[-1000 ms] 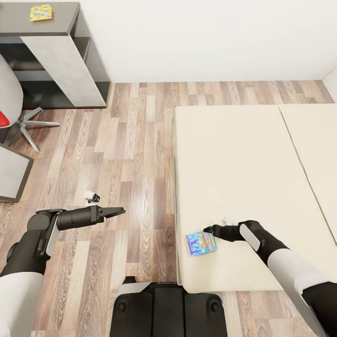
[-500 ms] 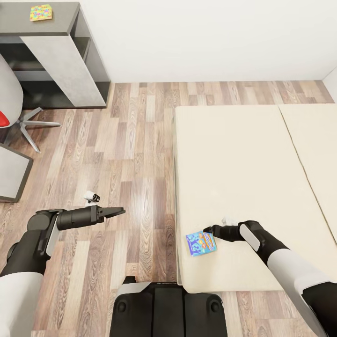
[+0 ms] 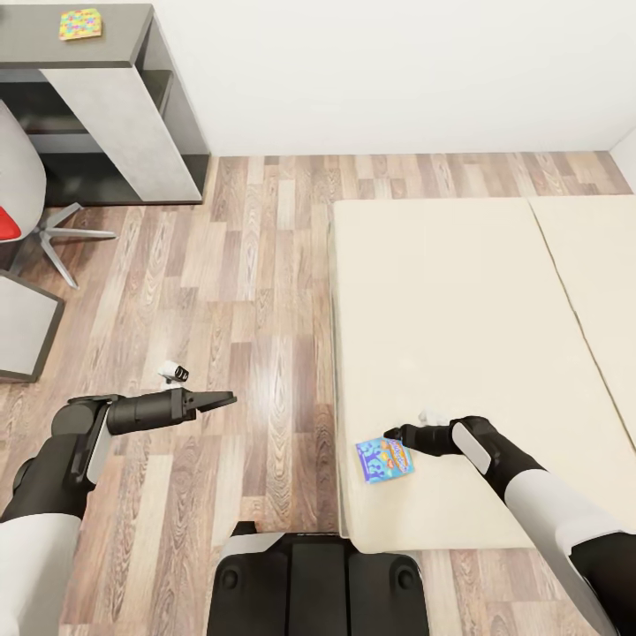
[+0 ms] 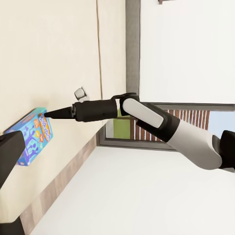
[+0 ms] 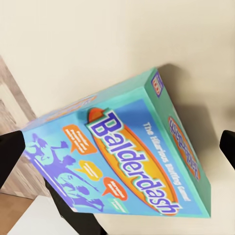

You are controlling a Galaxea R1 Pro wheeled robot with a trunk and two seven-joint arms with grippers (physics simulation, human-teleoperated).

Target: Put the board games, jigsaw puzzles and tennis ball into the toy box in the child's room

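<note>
A light blue board game (image 3: 384,460) lettered "Balderdash" lies flat near the front left corner of the beige bed (image 3: 459,318). My right gripper (image 3: 389,434) hovers just beyond its far edge, tip pointing at it. In the right wrist view the box (image 5: 122,156) fills the space between the two wide-apart fingers (image 5: 10,154), which do not touch it. My left gripper (image 3: 223,399) hangs open over the wood floor, left of the bed; its wrist view shows the box (image 4: 30,137) and the right gripper (image 4: 47,115). A multicoloured jigsaw puzzle (image 3: 79,24) lies on a dark-topped unit at the far left.
The dark-topped shelf unit (image 3: 124,97) stands against the white wall at the back left. An office chair (image 3: 22,190) with a star base is beside it. A grey tabletop corner (image 3: 22,327) juts in at the left edge. Wood floor separates them from the bed.
The whole picture has shifted a few pixels, so the camera moved slightly. Both arms and the board game keep the same pose.
</note>
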